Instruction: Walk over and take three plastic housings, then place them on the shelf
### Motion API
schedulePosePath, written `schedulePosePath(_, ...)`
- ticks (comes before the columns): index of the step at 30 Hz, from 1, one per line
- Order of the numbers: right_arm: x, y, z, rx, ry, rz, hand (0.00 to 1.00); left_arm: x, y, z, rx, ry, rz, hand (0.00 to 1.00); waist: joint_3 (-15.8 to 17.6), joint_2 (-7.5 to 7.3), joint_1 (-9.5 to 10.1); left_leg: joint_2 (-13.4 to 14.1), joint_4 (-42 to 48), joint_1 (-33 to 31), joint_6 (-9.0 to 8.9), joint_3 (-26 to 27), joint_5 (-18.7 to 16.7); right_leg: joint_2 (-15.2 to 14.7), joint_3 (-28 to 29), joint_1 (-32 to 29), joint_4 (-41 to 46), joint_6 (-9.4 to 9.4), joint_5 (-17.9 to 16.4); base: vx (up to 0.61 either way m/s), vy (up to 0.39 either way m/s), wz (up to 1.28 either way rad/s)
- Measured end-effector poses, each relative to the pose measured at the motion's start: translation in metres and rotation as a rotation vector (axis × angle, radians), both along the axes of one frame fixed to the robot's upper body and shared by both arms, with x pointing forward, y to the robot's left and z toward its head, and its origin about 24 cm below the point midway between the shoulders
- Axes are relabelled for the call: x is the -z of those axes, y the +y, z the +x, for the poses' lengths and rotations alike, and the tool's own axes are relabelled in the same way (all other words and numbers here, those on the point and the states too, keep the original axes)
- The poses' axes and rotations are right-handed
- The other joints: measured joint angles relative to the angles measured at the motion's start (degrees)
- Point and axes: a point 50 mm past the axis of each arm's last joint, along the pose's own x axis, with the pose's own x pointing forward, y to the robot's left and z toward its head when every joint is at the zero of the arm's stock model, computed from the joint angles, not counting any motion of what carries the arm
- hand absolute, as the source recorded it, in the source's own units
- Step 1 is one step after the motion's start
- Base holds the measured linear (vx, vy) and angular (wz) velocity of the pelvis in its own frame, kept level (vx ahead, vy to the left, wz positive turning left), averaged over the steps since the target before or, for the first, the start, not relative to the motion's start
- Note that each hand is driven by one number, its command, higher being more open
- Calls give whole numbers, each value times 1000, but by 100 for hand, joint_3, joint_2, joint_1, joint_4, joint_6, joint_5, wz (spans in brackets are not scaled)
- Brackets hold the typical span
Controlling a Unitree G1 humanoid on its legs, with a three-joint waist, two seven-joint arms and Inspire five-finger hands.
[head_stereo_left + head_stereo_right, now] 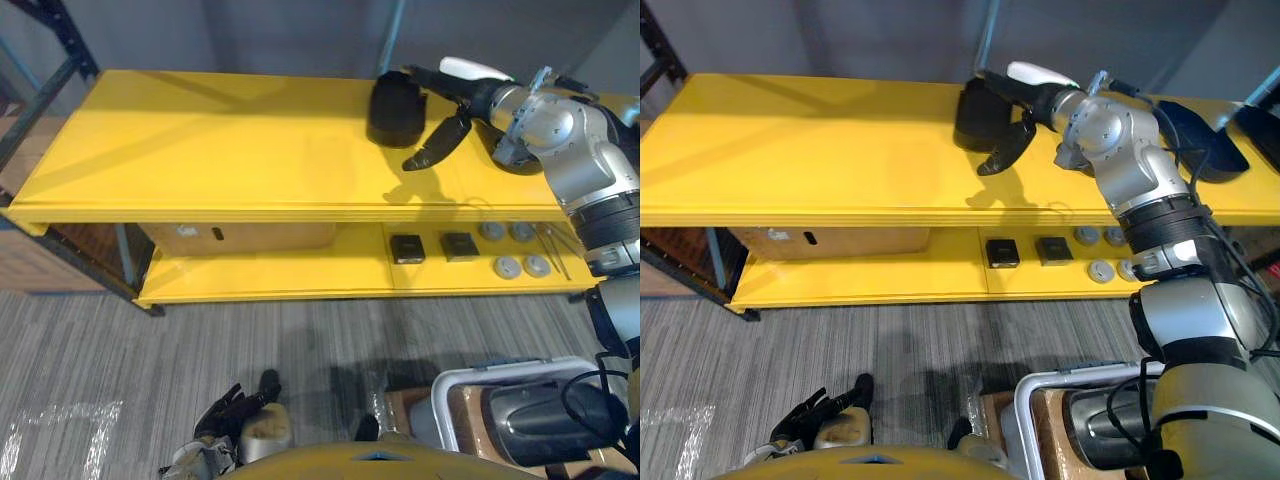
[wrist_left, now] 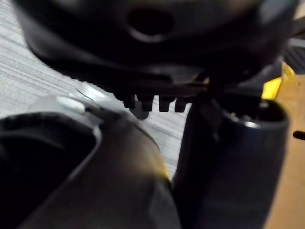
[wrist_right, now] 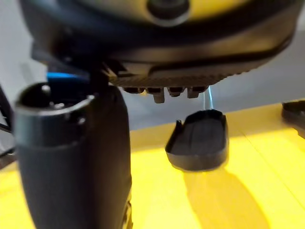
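Observation:
A black plastic housing [image 1: 397, 108] stands on the yellow top shelf [image 1: 220, 140], right of its middle; it also shows past the fingers as the housing [image 3: 198, 140]. My right hand [image 1: 447, 130] is just to its right above the shelf, open, with fingers straight and its black thumb toward the front. Whether a fingertip touches the housing is unclear. A second black housing [image 1: 1200, 140] lies further right on the same shelf, behind my right arm. My left hand [image 1: 228, 412] hangs low over the floor, fingers relaxed and holding nothing.
The lower shelf [image 1: 300, 280] holds a cardboard box [image 1: 240, 237], two black square parts [image 1: 407, 247] and several grey discs [image 1: 515, 250]. A white-framed cart [image 1: 500, 380] with a dark object stands at the lower right. A dark rack frame [image 1: 50, 90] is at the left.

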Motion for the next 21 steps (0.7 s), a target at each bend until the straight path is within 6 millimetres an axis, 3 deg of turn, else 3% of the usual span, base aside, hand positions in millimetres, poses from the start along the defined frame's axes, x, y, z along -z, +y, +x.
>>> schedulePosePath(3, 5, -5, 8, 91, 19, 9, 100, 0, 0, 0, -3, -3, 2, 100, 3, 5, 27, -46, 2, -123, -15, -85, 58, -24, -89, -36, -8, 12, 22, 26, -7, 17)
schedulePosePath(10, -11, -8, 15, 225, -69, 57, 100, -2, -4, 6, 4, -24, -13, 100, 75, 125, 67, -48, 6, -155, -2, -89, 84, -29, -93, -54, 7, 4, 37, 12, -3, 0)
schedulePosePath(21, -16, -12, 16, 260, -72, 76, 100, -3, -12, 11, 10, -35, -37, 100, 232, 278, 86, -34, 4, -148, -5, -107, 81, -17, -107, -54, 32, -6, 25, -9, -5, 0)
